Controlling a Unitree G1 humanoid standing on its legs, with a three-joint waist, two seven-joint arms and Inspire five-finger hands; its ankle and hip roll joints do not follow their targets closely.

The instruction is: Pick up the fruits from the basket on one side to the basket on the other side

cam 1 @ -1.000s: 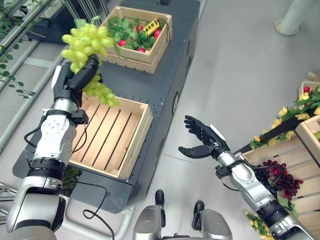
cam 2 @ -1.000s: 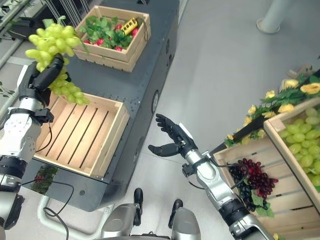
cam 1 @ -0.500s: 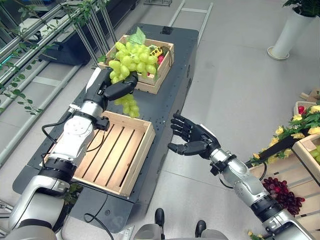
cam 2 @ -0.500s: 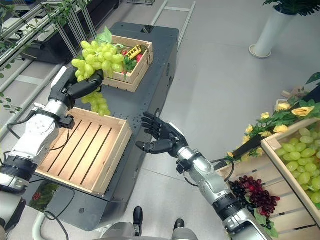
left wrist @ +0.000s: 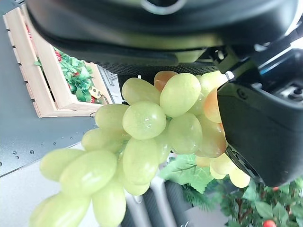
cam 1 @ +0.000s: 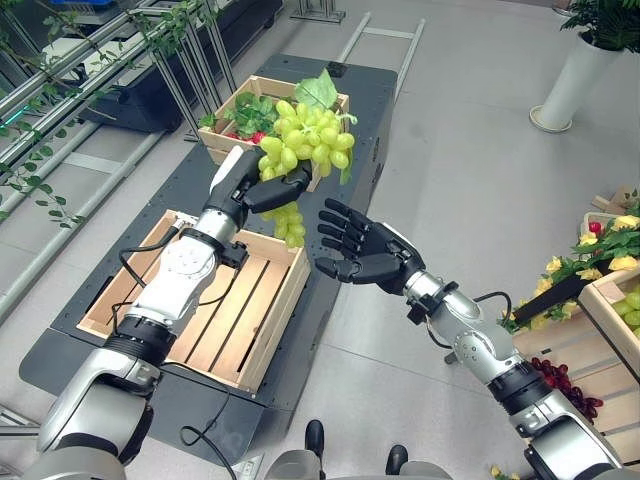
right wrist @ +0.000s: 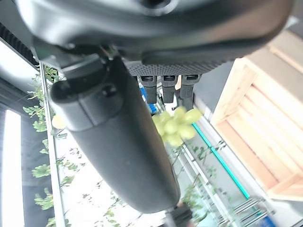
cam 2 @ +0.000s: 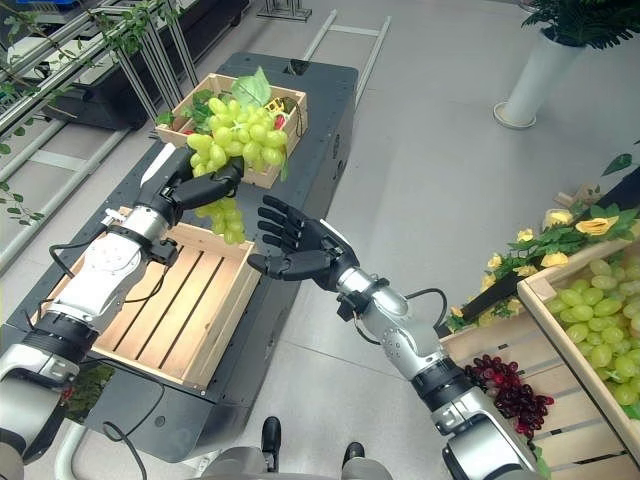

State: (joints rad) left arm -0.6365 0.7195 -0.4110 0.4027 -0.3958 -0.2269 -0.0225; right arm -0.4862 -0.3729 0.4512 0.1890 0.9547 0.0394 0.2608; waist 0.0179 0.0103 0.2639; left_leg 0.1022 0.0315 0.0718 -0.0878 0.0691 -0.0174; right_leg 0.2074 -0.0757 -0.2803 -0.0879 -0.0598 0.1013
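The left hand (cam 1: 243, 186) is closed around a bunch of green grapes (cam 1: 305, 139); the fingers are curled over the upper part of the bunch, and its tail hangs down below the hand. The bunch is held in the air above the far right corner of the empty crate (cam 1: 205, 300). The right hand (cam 1: 368, 252) is held just beside the grapes, on their right, with the palm turned toward them and the fingers spread wide; nothing is held in it, and it is not touching the bunch. The empty crate is placed on a dark cart (cam 1: 330, 190). A second crate (cam 1: 240, 102), with leaves and red fruits inside, is seen on the same cart beyond the empty crate. To the far right of the empty crate, wooden boxes (cam 2: 585, 320) with green and dark grapes are seen.
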